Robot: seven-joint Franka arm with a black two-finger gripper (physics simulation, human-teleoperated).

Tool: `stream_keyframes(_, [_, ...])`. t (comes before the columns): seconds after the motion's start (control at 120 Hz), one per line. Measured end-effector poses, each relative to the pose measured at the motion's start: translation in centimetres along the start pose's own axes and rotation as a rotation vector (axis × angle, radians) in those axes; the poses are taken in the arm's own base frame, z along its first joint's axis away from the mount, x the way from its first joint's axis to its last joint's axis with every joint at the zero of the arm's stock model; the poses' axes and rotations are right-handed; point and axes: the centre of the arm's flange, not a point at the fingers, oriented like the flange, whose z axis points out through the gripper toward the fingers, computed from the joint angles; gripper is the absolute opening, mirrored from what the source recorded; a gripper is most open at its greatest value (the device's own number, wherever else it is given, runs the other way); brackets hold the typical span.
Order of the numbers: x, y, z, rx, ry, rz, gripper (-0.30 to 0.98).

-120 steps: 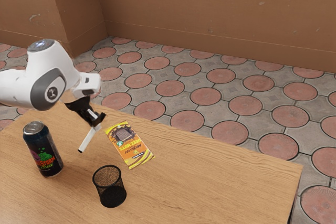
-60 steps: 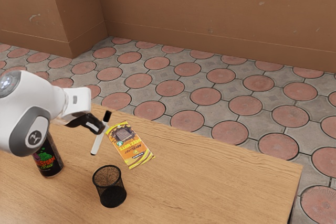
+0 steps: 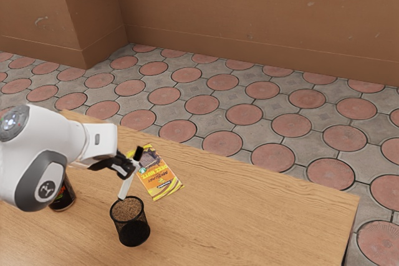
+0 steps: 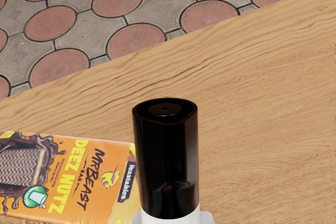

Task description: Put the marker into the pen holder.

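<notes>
Marker (image 3: pixel 125 187) clamped in claw (image 3: pixel 127 168) near upper end, lower end left free, presumably for insertion. Tilted; tip seen by holder (image 3: pixel 132 232) rim, entry unclear. Straightening probably needed before release.

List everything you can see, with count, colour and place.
Marker: one, white, black-capped, in my gripper
Pen holder: one, black mesh, on the table
Can: one, dark, on the table, partly behind my arm
Chocolate bar: one, orange and yellow, on the table
Table: one, light brown, foreground
Floor: one, grey with reddish circles, beyond the table
Wall: one, cornered, brown, background
Arm: one, white and grey, exterior view's left
Gripper: one, black, shut on the marker
</notes>
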Motion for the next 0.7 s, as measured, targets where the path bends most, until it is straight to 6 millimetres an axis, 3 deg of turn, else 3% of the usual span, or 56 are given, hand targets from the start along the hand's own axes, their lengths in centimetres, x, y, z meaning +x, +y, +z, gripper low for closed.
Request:
stream_keyframes(0.042, [-0.1,0.1,0.1,-0.002,-0.003,0.000,-0.05])
stream_keyframes(0.208, [-0.3,0.2,0.5,-0.009,-0.019,0.000,0.31])
stream_keyframes(0.325, [-0.6,0.3,1.0,-0.015,-0.036,-0.002,0.47])
stream_keyframes(0.425, [-0.6,0.3,3.0,-0.041,-0.092,-0.012,0.55])
stream_keyframes(0.475, [2.3,-1.4,4.0,-0.072,-0.123,-0.055,0.58])
stream_keyframes(0.592, [15.0,-11.6,4.3,-0.089,-0.196,-0.112,0.62])
stream_keyframes(0.642, [19.4,-15.4,2.5,-0.073,-0.220,-0.126,0.64])
stream_keyframes(0.7, [23.7,-19.0,-1.1,-0.040,-0.241,-0.138,0.65])
